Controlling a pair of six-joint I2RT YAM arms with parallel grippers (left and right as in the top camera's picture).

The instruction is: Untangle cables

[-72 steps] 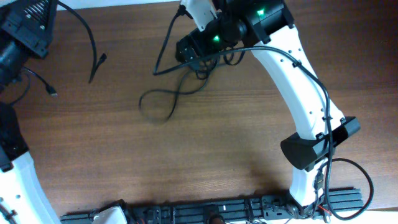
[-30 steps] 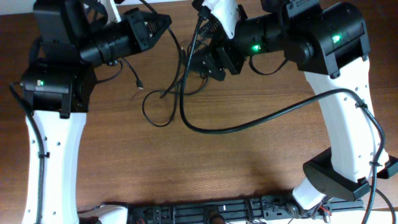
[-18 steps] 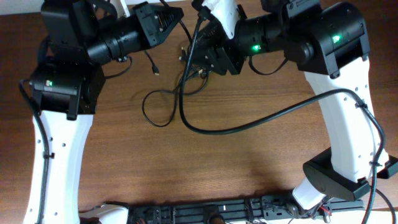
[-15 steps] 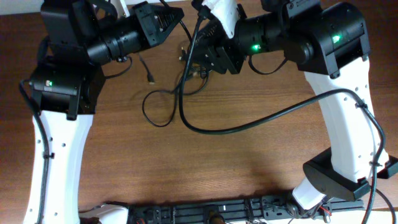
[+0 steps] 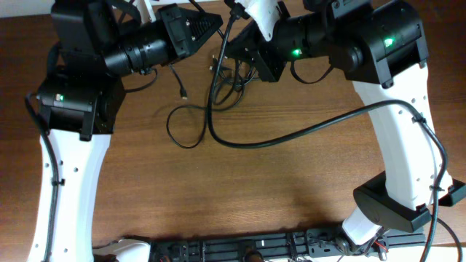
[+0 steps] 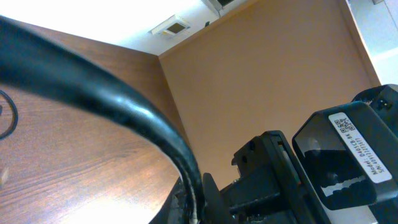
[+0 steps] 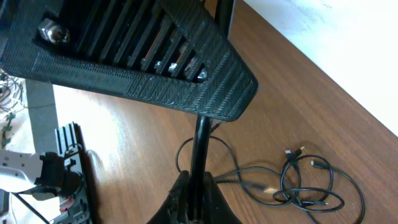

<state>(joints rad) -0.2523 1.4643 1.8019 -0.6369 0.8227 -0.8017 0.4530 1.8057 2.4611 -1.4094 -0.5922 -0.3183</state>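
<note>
R hand [image 7: 196,190] pinches black cord [image 7: 200,143]; cables [image 7: 311,182] tangled.

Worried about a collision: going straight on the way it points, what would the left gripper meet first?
Likely the thick black cable just ahead, then the right gripper; depth unclear.

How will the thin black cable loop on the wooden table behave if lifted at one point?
Probably floppy: the thin black cable loop lies in loose curves. Likely light, being so thin. It may drag the neighbouring cable tangle, which looks joined.
</note>
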